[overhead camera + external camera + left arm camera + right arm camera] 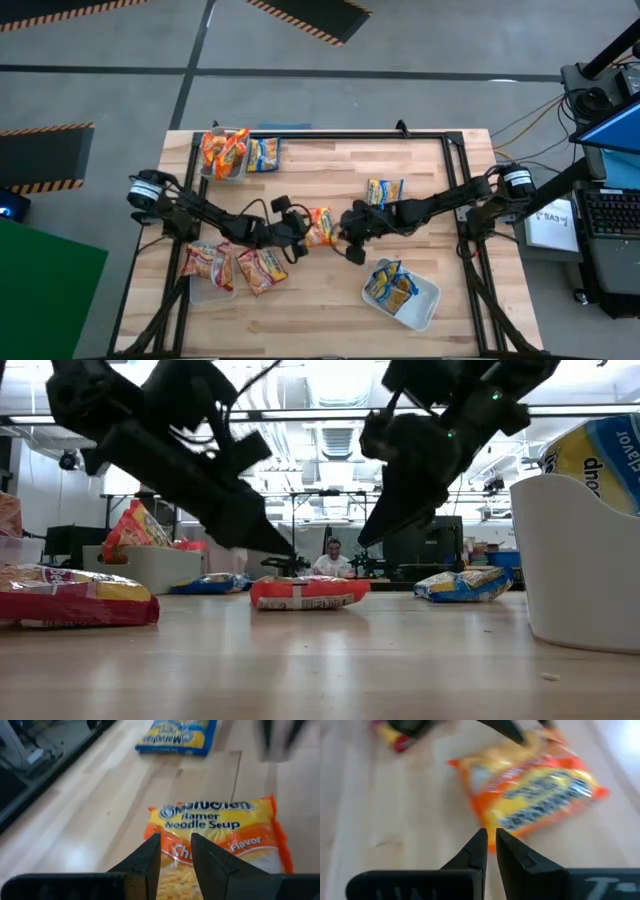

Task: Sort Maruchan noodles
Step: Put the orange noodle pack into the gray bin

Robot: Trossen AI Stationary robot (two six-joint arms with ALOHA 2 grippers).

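An orange Maruchan noodle packet (pixel 320 226) lies flat on the wooden table's middle, also seen in the low view (pixel 308 592). My left gripper (pixel 176 847) hovers just over its left end, slanting down, open by a narrow gap with nothing between its fingers. My right gripper (pixel 491 837) hangs shut above the table just right of the packet (pixel 530 795), holding nothing. A blue packet (pixel 384 190) lies farther back on the right. Another blue packet (pixel 264 153) lies at the far left.
A tub (pixel 238 172) with orange packets stands at the far left. A tub (pixel 198 291) with red packets stands at the near left, and a white tub (pixel 425 305) with blue packets at the near right. Black frame rails run along the table's sides.
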